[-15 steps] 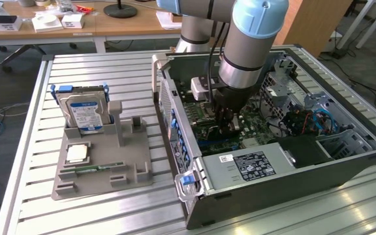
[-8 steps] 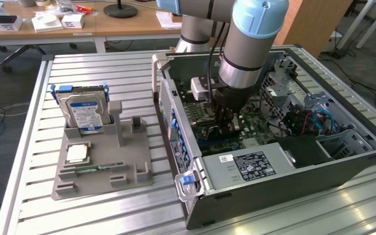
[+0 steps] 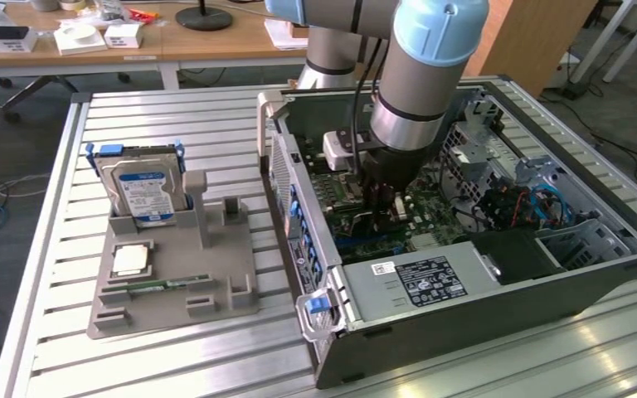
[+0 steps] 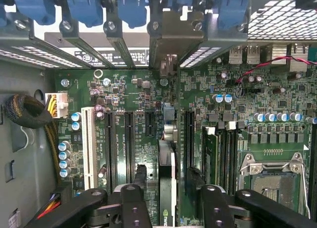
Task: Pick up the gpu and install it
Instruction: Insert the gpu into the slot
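Slatted metal desk carries an open computer case. Pincer inside, jaws part open, not gripping. The gpu stands edge-on in its motherboard slot between the fingers.

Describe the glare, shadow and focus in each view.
Exterior view: bright window glare streaks the slatted table near the computer case; the case interior is shadowed under the arm. Wrist view: the motherboard is evenly lit and sharp; the close gripper looks soft.
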Robot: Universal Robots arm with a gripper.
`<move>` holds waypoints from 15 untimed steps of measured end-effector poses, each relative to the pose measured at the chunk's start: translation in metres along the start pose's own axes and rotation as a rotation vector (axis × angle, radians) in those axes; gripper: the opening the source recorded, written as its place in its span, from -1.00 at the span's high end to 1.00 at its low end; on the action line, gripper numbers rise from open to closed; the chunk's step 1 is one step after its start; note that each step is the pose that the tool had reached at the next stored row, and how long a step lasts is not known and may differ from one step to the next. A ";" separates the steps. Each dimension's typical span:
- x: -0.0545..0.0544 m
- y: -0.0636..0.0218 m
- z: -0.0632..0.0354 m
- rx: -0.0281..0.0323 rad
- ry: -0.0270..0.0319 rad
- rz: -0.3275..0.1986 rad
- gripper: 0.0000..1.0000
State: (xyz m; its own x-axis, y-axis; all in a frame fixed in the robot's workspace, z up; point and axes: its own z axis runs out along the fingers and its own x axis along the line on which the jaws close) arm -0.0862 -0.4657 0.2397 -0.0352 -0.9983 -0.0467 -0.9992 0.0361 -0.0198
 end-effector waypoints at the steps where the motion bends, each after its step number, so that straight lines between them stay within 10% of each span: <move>1: 0.000 0.0000 0.0000 0.0000 0.0000 0.000 0.09; 15: -0.001 -0.0005 -0.0252 0.0000 0.0000 0.000 0.09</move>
State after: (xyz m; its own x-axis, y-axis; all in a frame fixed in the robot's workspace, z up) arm -0.0862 -0.4657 0.2649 -0.0352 -0.9983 -0.0467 -0.9992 0.0361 -0.0198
